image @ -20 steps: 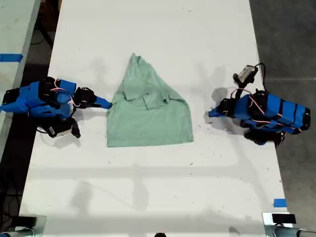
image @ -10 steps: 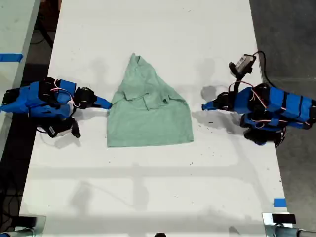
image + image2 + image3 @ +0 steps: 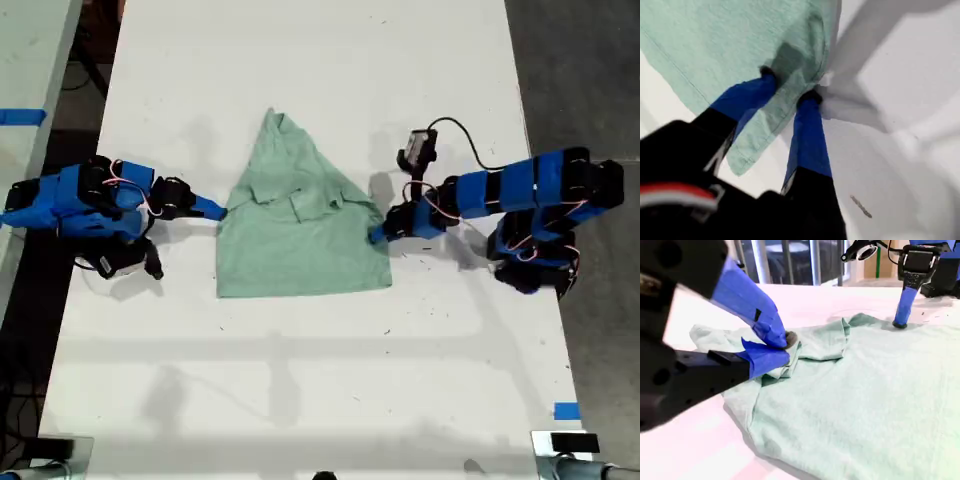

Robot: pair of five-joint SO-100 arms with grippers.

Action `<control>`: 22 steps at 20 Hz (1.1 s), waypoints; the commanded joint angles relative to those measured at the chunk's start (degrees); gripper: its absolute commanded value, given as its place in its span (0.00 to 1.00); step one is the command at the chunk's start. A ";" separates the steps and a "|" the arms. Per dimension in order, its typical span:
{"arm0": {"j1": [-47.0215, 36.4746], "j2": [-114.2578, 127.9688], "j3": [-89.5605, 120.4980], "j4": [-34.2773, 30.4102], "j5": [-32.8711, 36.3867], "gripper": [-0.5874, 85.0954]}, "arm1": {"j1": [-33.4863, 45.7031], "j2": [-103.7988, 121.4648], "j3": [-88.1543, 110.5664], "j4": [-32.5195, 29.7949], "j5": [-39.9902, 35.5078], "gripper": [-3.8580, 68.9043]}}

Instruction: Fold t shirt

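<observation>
The pale green t shirt (image 3: 300,240) lies partly folded on the white table (image 3: 300,380), its pointed end toward the far side. My first gripper (image 3: 378,235) reaches in from the exterior view's right to the shirt's near right edge. In the first wrist view it (image 3: 789,86) is open, one fingertip pressing on the cloth (image 3: 715,40) and the other at the hem. My second gripper (image 3: 215,211) sits at the shirt's left edge in the exterior view. It (image 3: 786,346) is shut on a bunched fold of the shirt (image 3: 865,405). Across the cloth, the first gripper's fingers (image 3: 900,315) touch down.
A small black camera (image 3: 418,150) on a cable rides above the first arm. Blue tape (image 3: 566,410) marks the table's near right corner in the exterior view. Another table with blue tape (image 3: 20,117) stands at that view's left; dark floor lies at its right.
The first arm has stretched from the exterior view's right side leftwards until its gripper met the shirt's right edge. The second arm and the shirt have not moved.
</observation>
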 commanded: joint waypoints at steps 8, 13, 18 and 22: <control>0.18 0.53 0.09 0.09 -0.26 0.01 | -0.26 4.83 -3.16 0.97 -4.39 0.05; 0.18 0.53 0.09 0.09 -0.26 0.01 | -3.78 7.47 -17.23 2.81 -8.53 0.05; 0.18 0.53 0.09 0.09 -0.26 0.01 | -6.94 2.46 -19.07 -12.22 -11.34 0.05; 0.18 0.53 0.09 0.09 -0.26 0.01 | -7.29 -8.88 -22.94 -20.74 -10.20 0.05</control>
